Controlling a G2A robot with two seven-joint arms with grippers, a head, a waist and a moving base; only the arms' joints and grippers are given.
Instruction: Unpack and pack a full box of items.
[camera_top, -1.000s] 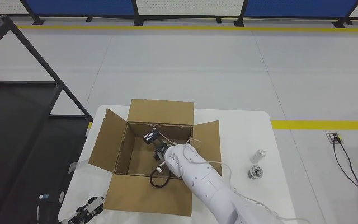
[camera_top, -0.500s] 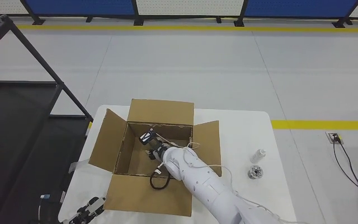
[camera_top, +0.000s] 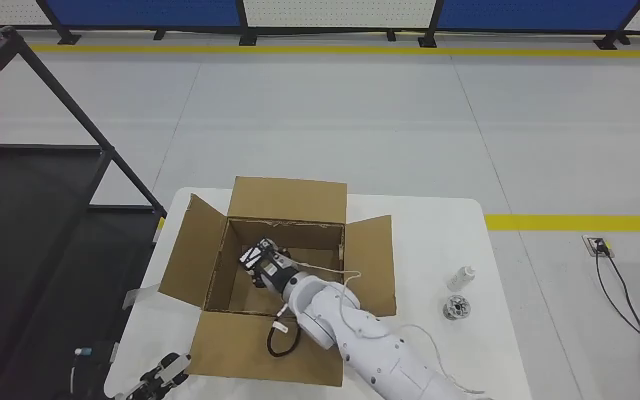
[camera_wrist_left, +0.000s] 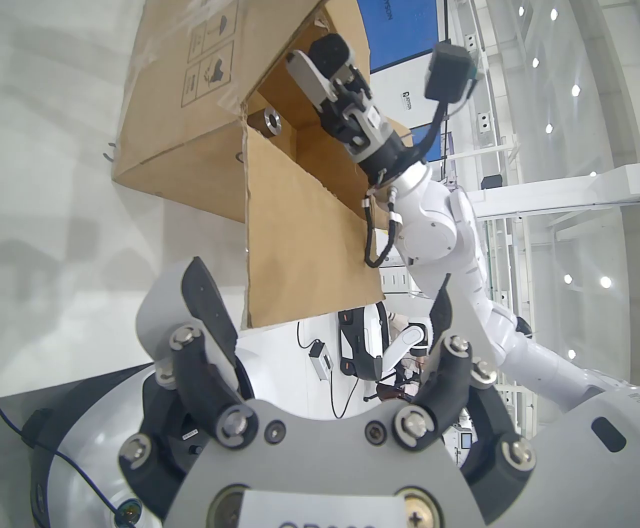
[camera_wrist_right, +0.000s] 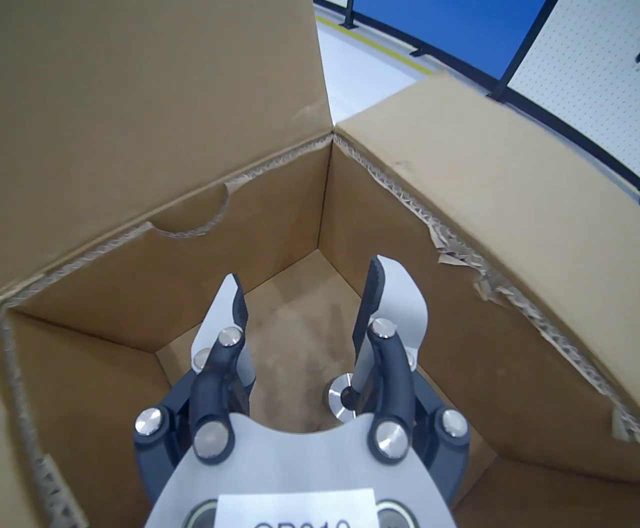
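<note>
Right gripper (camera_wrist_right: 306, 277) is inside the open cardboard box (camera_top: 265, 350), well above the floor, jaws spread, nothing between them. A round metal part (camera_wrist_right: 341, 400) sits on the box floor near the middle, well below the fingers (camera_wrist_right: 372, 295), not touching them. Left gripper (camera_top: 162, 375) sits off the table's (camera_top: 440, 220) near left corner, outside the box, jaws apart and empty. Right of the box on the table: small bottle (camera_top: 461, 278), with a round metal piece (camera_top: 457, 307) just beside it.
</note>
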